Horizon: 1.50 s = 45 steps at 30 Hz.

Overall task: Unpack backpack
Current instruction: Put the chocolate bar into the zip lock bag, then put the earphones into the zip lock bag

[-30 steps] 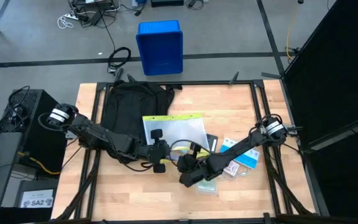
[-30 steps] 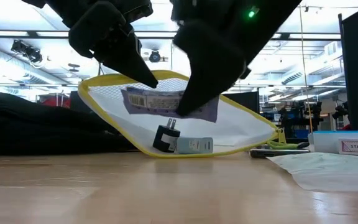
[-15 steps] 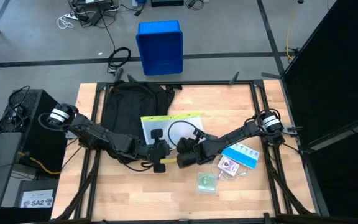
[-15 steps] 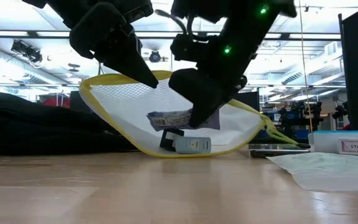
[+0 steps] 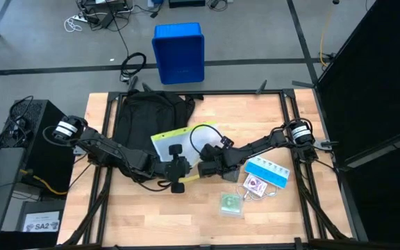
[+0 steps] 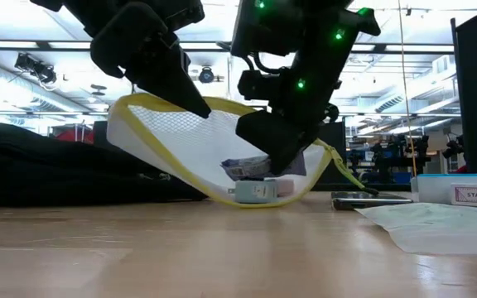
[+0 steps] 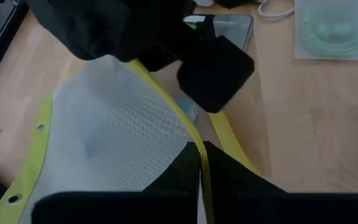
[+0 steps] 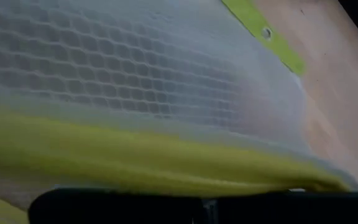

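High view first, operator: your backpack (image 5: 148, 114) lies flat at the table's far left, zipped side hidden from you. Just in front of it, your left gripper (image 5: 180, 175) is clamped on the yellow edge of the mesh pouch (image 5: 176, 141), fingers pinched tight on the trim. Your right gripper (image 5: 204, 169) meets it there, reaching into the same pouch's open mouth. Farther right you see a blue pill box (image 5: 268, 171), a card pack (image 5: 255, 186) and a green packet (image 5: 231, 203).
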Each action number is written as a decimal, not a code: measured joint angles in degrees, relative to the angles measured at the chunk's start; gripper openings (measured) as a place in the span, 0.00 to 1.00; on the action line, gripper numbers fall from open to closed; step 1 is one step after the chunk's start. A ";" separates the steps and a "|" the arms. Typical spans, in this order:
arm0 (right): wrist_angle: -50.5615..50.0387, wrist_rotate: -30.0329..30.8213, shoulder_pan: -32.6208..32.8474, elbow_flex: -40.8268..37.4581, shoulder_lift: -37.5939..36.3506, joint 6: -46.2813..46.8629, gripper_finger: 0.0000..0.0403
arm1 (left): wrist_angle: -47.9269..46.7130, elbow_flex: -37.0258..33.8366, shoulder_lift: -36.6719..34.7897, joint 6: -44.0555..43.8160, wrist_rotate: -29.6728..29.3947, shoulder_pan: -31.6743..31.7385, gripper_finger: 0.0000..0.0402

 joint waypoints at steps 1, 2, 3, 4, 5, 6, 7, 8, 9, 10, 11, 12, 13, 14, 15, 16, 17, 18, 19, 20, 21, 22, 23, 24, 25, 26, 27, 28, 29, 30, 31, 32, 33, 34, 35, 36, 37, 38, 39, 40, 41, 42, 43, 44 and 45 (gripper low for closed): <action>0.05 0.01 0.00 0.00 0.00 -0.04 0.01 | -0.02 0.00 0.00 0.29 0.06 0.00 0.00; 0.08 0.01 0.03 0.00 0.00 -0.29 0.02 | -0.02 0.00 0.00 0.41 0.13 0.00 0.00; 0.11 0.02 0.04 0.00 0.00 -0.79 0.03 | -0.02 0.00 0.00 0.41 0.17 -0.02 0.00; 0.13 0.04 0.04 0.00 0.00 -1.34 0.05 | -0.02 0.00 0.00 0.41 0.19 -0.02 0.00; 0.17 0.10 0.07 0.00 0.00 -1.80 0.06 | -0.02 0.00 0.00 0.41 0.19 -0.02 0.00; 0.19 0.14 0.16 0.00 0.00 -2.08 0.08 | -0.02 0.00 0.00 0.41 0.19 -0.02 0.00; 0.23 0.14 0.23 0.00 0.00 -2.59 0.11 | -0.02 0.00 0.00 0.41 0.19 -0.02 0.00; 0.23 0.14 0.33 0.00 0.00 -2.95 0.13 | -0.02 0.00 0.00 0.41 0.19 -0.02 0.00; 0.25 0.12 0.57 0.00 0.00 -3.10 0.16 | -0.02 0.00 0.00 0.41 0.19 -0.02 0.00; 0.27 0.14 0.69 0.00 0.02 -3.37 0.19 | -0.02 0.00 0.00 0.40 0.19 -0.02 0.00; 0.38 0.14 0.88 0.00 0.00 -3.67 0.22 | -0.02 0.00 0.00 0.39 0.19 -0.02 0.00; 0.56 0.16 1.08 0.00 0.02 -4.17 0.25 | -0.02 0.00 0.00 0.41 0.19 -0.02 0.00; 0.80 0.15 1.29 0.00 0.02 -4.63 0.29 | -0.03 0.00 0.00 0.40 0.19 -0.02 0.00; 1.20 0.15 1.49 0.00 0.02 -5.22 0.32 | -0.04 0.00 0.00 0.41 0.19 -0.02 0.00; 1.71 0.15 1.79 0.00 0.02 -5.76 0.36 | -0.04 0.00 0.00 0.40 0.19 -0.02 0.00; 2.32 0.15 2.11 0.00 0.02 -6.18 0.39 | -0.04 0.00 0.00 0.40 0.19 -0.02 0.00; 3.01 0.15 2.45 0.00 0.02 -6.70 0.43 | -0.04 0.00 0.00 0.39 0.19 -0.02 0.00; 3.91 0.14 2.83 0.00 0.02 -7.36 0.46 | -0.04 0.00 0.00 0.39 0.19 -0.02 0.00; 4.65 0.15 3.27 0.01 0.02 -7.97 0.49 | -0.04 0.00 0.00 0.41 0.19 -0.02 0.00; 4.84 0.14 3.77 0.27 0.03 -8.43 0.51 | -0.04 0.00 0.00 0.39 0.19 -0.02 0.00; 4.90 0.12 4.20 0.78 0.07 -8.93 0.53 | -0.04 0.00 0.00 0.39 0.19 -0.02 0.00; 5.00 0.12 4.70 1.36 0.07 -9.20 0.55 | -0.04 0.00 0.00 0.41 0.17 -0.02 0.00; 5.07 0.14 5.27 1.98 0.07 -9.33 0.57 | -0.06 0.00 0.00 0.39 0.17 -0.04 0.00; 5.04 0.12 5.82 2.70 0.07 -9.72 0.58 | -0.04 0.00 0.00 0.40 0.17 -0.04 0.00; 4.89 0.09 6.48 3.42 0.07 -10.26 0.59 | -0.06 0.00 0.00 0.40 0.17 -0.04 0.00; 4.76 0.09 7.18 4.21 0.07 -10.84 0.60 | -0.06 0.00 0.00 0.41 0.17 -0.04 0.00; 4.85 0.11 7.97 5.08 0.07 -11.44 0.61 | -0.07 0.00 0.00 0.39 0.17 -0.04 0.00; 4.91 0.09 8.85 5.88 0.07 -12.36 0.61 | -0.11 0.00 0.00 0.39 0.17 -0.04 0.00; 4.97 0.02 9.83 6.49 0.07 -13.60 0.61 | -0.22 0.00 0.00 0.39 0.17 -0.04 0.00; 5.07 -0.31 10.87 6.81 0.07 -15.04 0.61 | -0.36 0.00 0.00 0.39 0.17 -0.04 0.00; 5.08 -0.78 11.92 6.94 0.07 -16.28 0.61 | -0.57 0.00 0.00 0.39 0.17 -0.05 0.00; 5.03 -1.64 12.89 6.95 0.07 -16.95 0.60 | -0.71 0.00 0.00 0.39 0.17 -0.07 0.00; 4.88 -2.89 13.86 6.95 0.07 -17.31 0.60 | -0.91 0.00 0.00 0.39 0.17 -0.07 0.00; 4.68 -4.35 14.81 6.95 0.07 -17.50 0.59 | -1.09 0.00 0.00 0.39 0.17 -0.07 0.00; 4.19 -6.00 15.79 6.95 0.07 -17.11 0.58 | -1.15 0.00 0.00 0.33 0.17 -0.07 0.00; 3.43 -7.63 16.71 6.95 0.07 -16.13 0.57 | -1.15 0.00 0.00 0.25 0.17 -0.07 0.00; 2.86 -9.14 17.69 6.95 0.07 -14.97 0.55 | -1.14 0.00 0.00 0.20 0.17 -0.07 0.00; 2.25 -10.39 18.63 6.95 0.07 -13.52 0.54 | -1.13 0.00 0.00 0.16 0.17 -0.07 0.00; 1.53 -11.22 19.65 6.95 0.07 -12.05 0.53 | -1.14 0.00 0.00 0.09 0.17 -0.07 0.00; 0.85 -12.05 20.64 6.95 0.07 -10.66 0.52 | -1.13 0.00 0.00 -0.05 0.15 -0.07 0.00; -0.01 -13.23 21.62 6.95 0.07 -9.21 0.52 | -1.13 0.00 0.00 -0.13 0.15 -0.07 0.00; -1.07 -14.73 22.49 6.95 0.07 -7.64 0.51 | -1.13 0.00 0.00 -0.32 0.15 -0.07 0.00; -2.27 -16.38 23.26 6.95 0.07 -5.77 0.50 | -1.13 0.00 0.00 -0.63 0.15 -0.07 0.00; -3.42 -17.95 23.97 6.95 0.07 -3.67 0.49 | -1.15 0.00 0.00 -0.70 0.15 -0.07 0.00; -4.62 -19.45 24.60 6.95 0.07 -1.45 0.49 | -1.13 0.00 0.00 -0.70 0.15 -0.07 0.00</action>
